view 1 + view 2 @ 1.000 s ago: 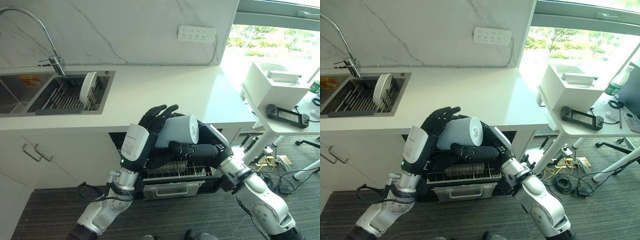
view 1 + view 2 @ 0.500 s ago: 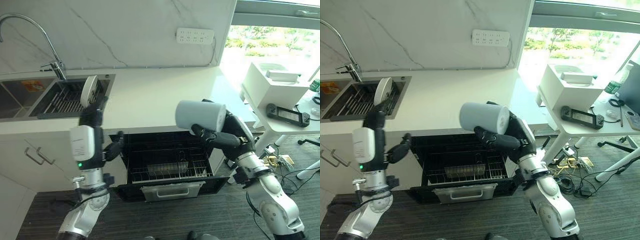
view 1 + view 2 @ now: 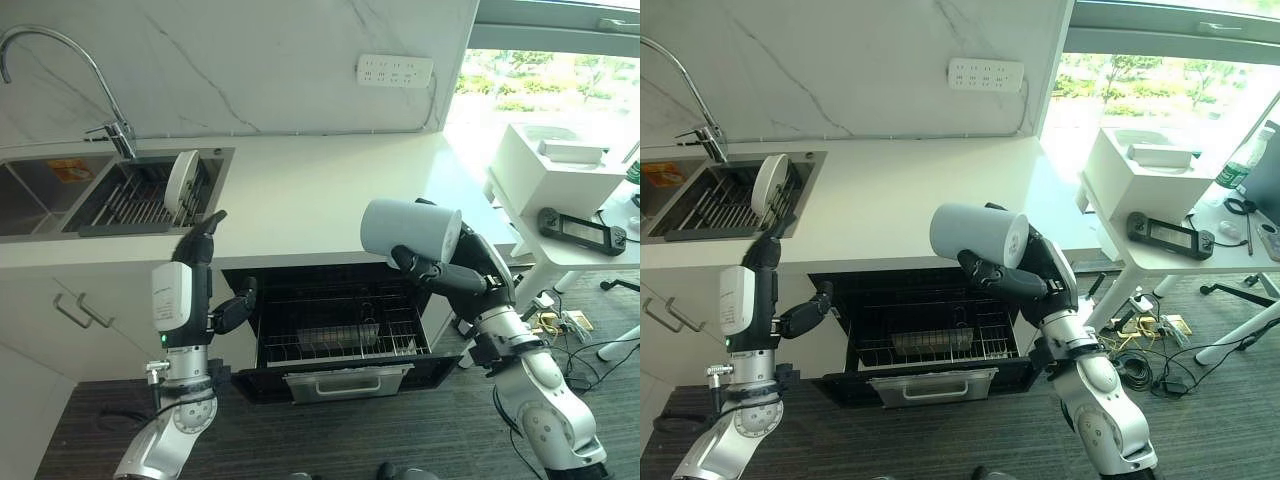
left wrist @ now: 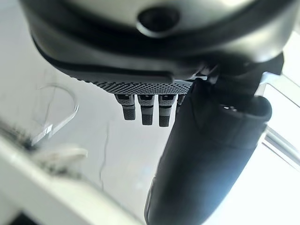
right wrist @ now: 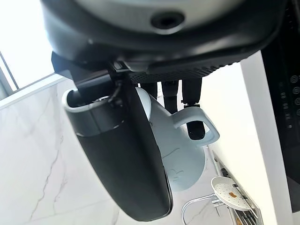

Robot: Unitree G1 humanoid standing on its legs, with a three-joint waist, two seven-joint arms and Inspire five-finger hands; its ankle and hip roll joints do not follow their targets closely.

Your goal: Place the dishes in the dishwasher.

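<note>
A white plate (image 3: pixel 179 182) stands on edge in the sink rack at far left, just beyond the open left robot hand (image 3: pixel 203 243), while the right robot hand (image 3: pixel 447 276) grips a pale mug (image 3: pixel 410 231) lying sideways above the open dishwasher (image 3: pixel 340 330).

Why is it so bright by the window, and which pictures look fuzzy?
Left eye view: daylight washes out the window. Left wrist view: the faucet and wall are blurry past the left hand. Right wrist view: glare at one corner; the mug in the right hand is fairly sharp.
</note>
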